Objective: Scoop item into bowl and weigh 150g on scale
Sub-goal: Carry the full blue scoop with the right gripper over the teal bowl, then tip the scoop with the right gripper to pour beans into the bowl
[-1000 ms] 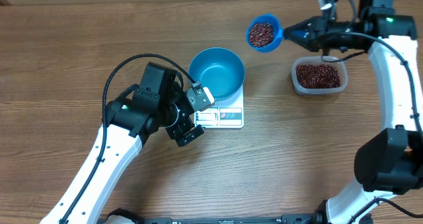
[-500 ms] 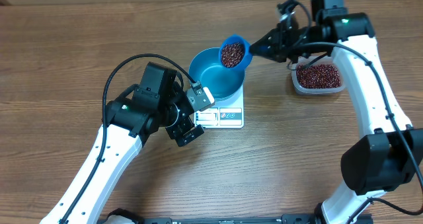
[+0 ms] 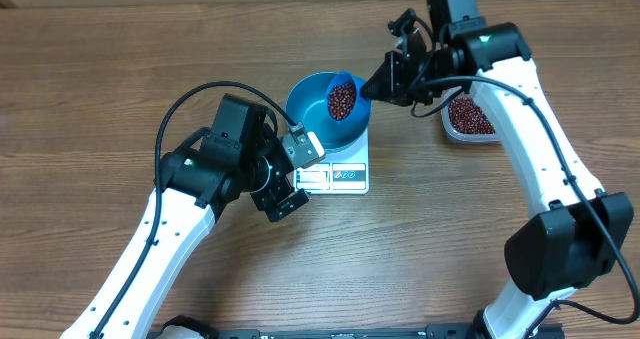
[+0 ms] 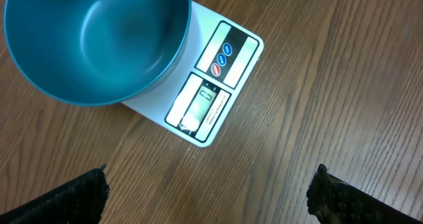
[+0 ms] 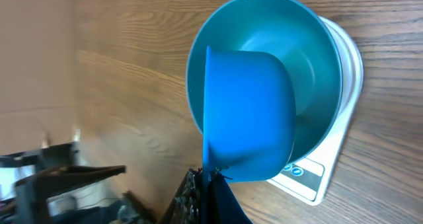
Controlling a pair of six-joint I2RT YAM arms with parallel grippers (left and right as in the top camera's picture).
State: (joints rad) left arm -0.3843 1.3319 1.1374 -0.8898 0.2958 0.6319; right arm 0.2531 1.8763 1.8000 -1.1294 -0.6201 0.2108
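The right tool is clamped on the handle of a small blue scoop, tilted above the teal bowl that stands on the scale; beans fill the scoop, and the bowl's floor looks bare. The left tool hovers just beside the scale's display edge, jaws wide apart, holding nothing. On the right arm's side of the scale, a clear tub of beans sits on the counter

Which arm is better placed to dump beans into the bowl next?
Right: right jaws hold the scoop of beans over the bowl on the scale. Left jaws stand open and empty beside the scale.
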